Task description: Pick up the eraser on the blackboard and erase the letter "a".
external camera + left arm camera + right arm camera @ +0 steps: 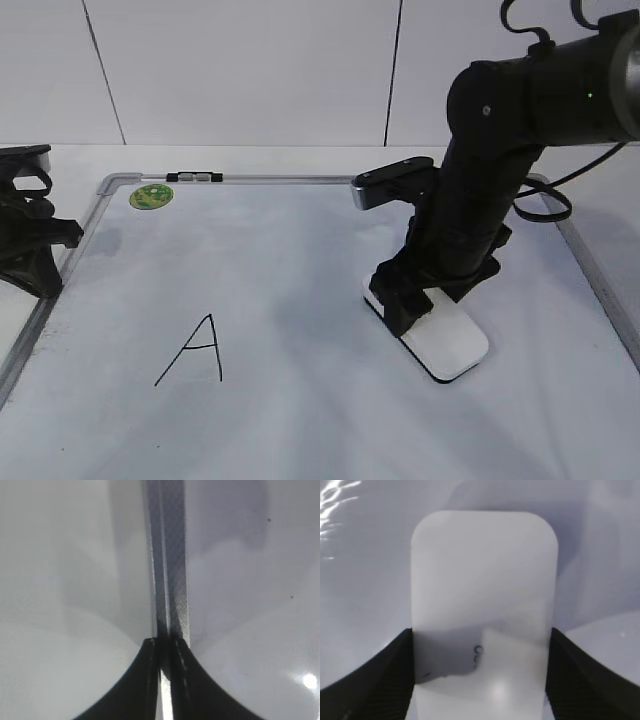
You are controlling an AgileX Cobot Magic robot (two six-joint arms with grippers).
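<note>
Two arms show in the exterior view, but only the right gripper (412,300) is at work: it stands low over the eraser (440,338), straddling the near-left end of the white block, which lies flat on the blackboard (300,300) right of centre. A capital "A" (195,350) is drawn toward the board's lower left, well apart from the eraser, and a green sticker (151,196) sits near the far-left corner. No lowercase "a" is visible; it may lie under the eraser or the arm. The left gripper (30,245) rests at the board's left edge.

From the left wrist, the left gripper (165,652) has its fingers pressed together, empty, over the silver frame (170,580).

From the right wrist, the eraser (482,605) fills the gap between the two black fingers (375,675), which sit against its long sides; the grip looks closed on it, though how firmly cannot be told.

Risks, as I judge them: the hold is near one end, so the block could pivot or slip when pushed; a wide stroke could smear the capital "A"; tilting it would lift the felt off the board.
</note>
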